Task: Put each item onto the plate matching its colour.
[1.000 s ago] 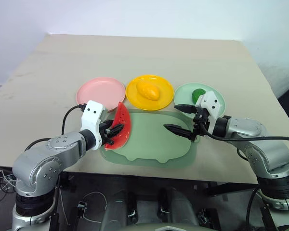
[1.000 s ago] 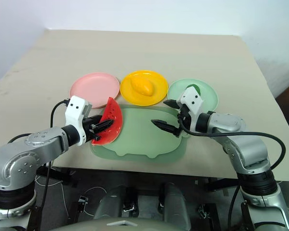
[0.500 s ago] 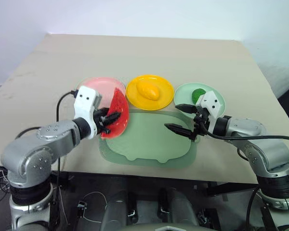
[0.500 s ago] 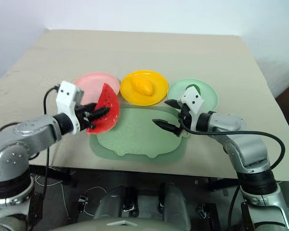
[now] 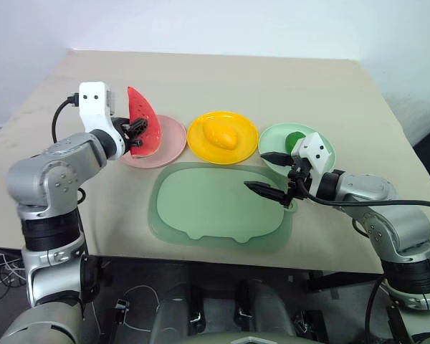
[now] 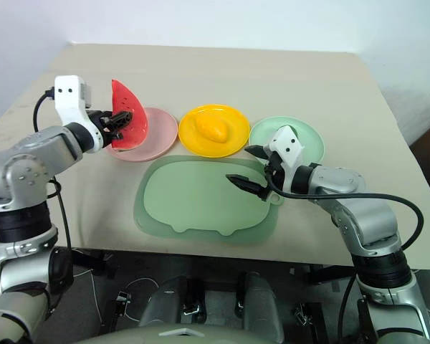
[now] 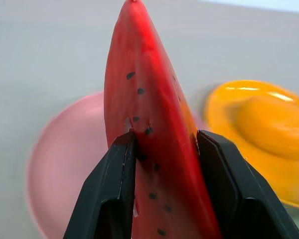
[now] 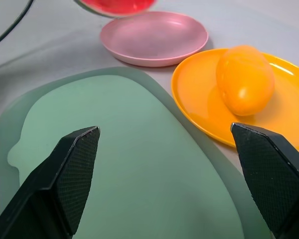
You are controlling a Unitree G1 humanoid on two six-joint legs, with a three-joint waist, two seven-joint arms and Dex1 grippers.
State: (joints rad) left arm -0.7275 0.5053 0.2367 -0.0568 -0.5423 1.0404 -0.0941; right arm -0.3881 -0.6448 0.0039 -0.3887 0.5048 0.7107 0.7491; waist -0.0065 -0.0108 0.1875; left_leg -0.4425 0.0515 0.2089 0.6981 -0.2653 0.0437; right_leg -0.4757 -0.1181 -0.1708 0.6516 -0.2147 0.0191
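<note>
Tray, one, lies nearest, with the right gripper spread wide over it. Behind sit three plates: pink, yellow with one mango, green with one fruit. Left gripper pinches one watermelon wedge above the pink plate.

Green fruit half behind right tool
</note>
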